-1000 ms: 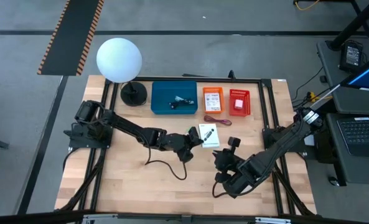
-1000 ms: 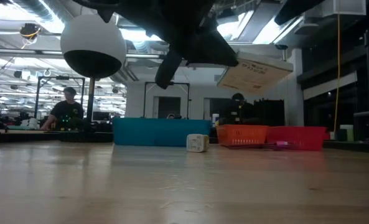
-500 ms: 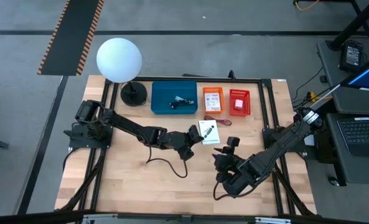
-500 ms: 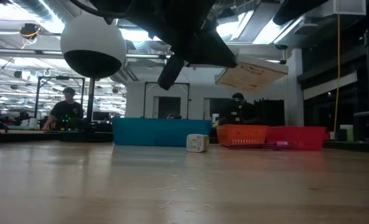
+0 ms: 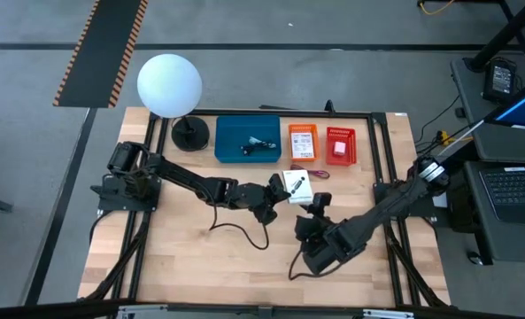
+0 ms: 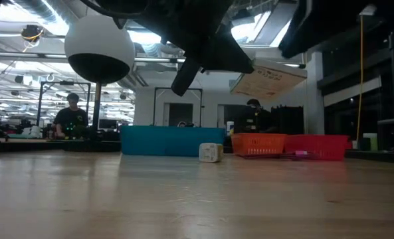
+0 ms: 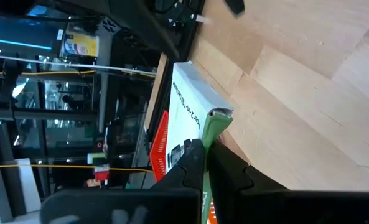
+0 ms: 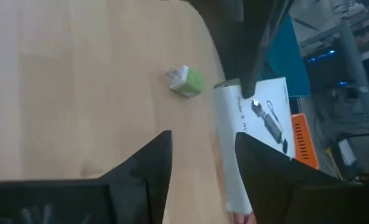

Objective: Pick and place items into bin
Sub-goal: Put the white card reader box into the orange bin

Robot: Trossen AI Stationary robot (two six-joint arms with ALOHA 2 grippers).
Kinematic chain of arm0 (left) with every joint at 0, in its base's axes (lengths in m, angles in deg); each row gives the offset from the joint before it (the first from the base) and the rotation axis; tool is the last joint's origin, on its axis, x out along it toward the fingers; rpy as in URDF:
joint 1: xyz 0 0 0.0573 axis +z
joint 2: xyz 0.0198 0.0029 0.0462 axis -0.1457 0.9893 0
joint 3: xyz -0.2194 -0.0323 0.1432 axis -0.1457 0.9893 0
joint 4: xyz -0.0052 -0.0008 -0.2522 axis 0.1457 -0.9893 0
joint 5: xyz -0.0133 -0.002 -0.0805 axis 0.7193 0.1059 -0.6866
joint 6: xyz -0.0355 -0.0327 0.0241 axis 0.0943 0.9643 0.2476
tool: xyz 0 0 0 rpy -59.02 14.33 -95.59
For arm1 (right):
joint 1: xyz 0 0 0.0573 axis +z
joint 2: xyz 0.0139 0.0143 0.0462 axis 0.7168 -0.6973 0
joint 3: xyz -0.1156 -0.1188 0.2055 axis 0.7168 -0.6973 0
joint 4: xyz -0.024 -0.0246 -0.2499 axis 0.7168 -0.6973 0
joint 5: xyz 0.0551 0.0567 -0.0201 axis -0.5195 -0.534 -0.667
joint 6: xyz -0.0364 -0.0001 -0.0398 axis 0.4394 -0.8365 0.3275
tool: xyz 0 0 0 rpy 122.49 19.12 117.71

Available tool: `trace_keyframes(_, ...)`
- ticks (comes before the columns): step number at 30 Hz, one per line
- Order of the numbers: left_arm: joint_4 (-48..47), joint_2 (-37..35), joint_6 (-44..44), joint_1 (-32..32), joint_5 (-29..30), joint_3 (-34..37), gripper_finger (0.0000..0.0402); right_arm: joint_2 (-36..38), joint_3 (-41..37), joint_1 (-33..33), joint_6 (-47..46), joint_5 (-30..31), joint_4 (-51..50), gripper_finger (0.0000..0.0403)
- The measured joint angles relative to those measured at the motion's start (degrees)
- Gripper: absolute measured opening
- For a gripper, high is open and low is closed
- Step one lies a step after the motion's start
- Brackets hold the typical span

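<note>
1. The flat white printed box with a green edge (image 5: 297,188) is off the wooden surface (image 5: 191,257), pinched shut by the left end effector (image 5: 280,191) at its green corner; a second ago it sat slightly lower in the high view, and it has since shifted toward the bins.
2. In the left wrist view the box (image 7: 190,112) juts out past the dark fingers (image 7: 193,163), which close narrowly on its green flap.
3. A small green-and-white plug-like block (image 8: 187,81) rests on the surface just beside the raised box; the low view shows it (image 6: 210,152) standing in front of the bins.
4. The right end effector (image 5: 313,210) is near the box, with its fingers (image 8: 150,165) spread apart and nothing between them; it has moved down since the earlier frame and has widened.
5. Beyond lie the blue rectangular bin (image 5: 248,139) with small items inside, an orange basket (image 5: 303,142) and a red basket (image 5: 340,145), unchanged.
6. A red cord (image 5: 308,171) lies just in front of the orange basket.
7. The white globe lamp (image 5: 169,85) stands at the far left corner.
</note>
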Motion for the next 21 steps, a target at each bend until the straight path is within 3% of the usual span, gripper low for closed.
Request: trace_keyframes(21, 1.91, -0.02, -0.60, -0.28, -1.99, 0.00, 0.0003, -0.88, -0.02, -2.18, 1.06, 0.74, -3.47, 0.0169)
